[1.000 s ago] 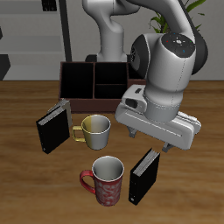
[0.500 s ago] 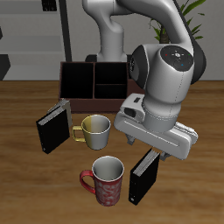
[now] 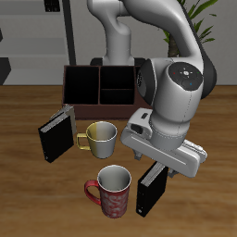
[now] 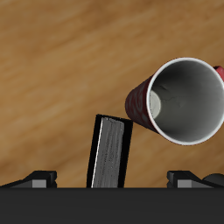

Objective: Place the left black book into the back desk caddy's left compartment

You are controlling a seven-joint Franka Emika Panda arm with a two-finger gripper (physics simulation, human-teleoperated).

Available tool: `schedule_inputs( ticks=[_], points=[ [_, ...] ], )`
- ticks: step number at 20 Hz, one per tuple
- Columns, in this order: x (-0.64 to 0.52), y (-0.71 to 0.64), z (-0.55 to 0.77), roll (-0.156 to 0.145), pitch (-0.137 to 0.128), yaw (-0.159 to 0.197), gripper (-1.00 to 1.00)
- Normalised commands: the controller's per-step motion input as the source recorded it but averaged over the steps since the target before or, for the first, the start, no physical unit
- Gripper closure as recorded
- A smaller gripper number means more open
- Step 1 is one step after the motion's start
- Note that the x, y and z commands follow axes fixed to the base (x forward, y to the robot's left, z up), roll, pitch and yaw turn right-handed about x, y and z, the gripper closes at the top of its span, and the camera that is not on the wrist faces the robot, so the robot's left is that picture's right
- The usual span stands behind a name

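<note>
The left black book [image 3: 151, 193] stands upright near the table's front edge, beside a red mug. My gripper [image 3: 155, 165] is open and hangs just above the book's top edge. In the wrist view the book [image 4: 109, 153] lies between my two spread fingertips [image 4: 39, 178], which do not touch it. The back desk caddy [image 3: 100, 68], dark reddish-brown with a black inside, stands at the table's back and my arm hides part of it. Its large end bay, the left compartment [image 3: 81, 85], looks empty.
A red patterned mug [image 3: 113, 192] stands close beside the book and also shows in the wrist view [image 4: 179, 101]. A white and yellow mug [image 3: 100, 137] stands mid-table. A second black book [image 3: 56, 132] stands beside it, in front of the caddy.
My gripper has come down and moved toward the table's front edge, now hanging just over the left black book. The objects have not moved.
</note>
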Motion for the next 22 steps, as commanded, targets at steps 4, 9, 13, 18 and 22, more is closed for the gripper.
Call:
schedule_inputs(
  ticks=[4, 9, 13, 18, 22],
  points=[
    [0.04, -0.14, -0.28, -0.013, 0.034, -0.014, -1.00],
    [-0.01, -0.10, -0.23, -0.013, 0.047, -0.062, -1.00],
    [-0.03, -0.03, -0.28, 0.009, 0.020, -0.003, 1.00],
    [-0.04, 0.05, -0.15, 0.026, 0.019, 0.000, 1.00],
    [-0.04, 0.02, -0.08, 0.022, 0.006, 0.011, 1.00]
  ],
)
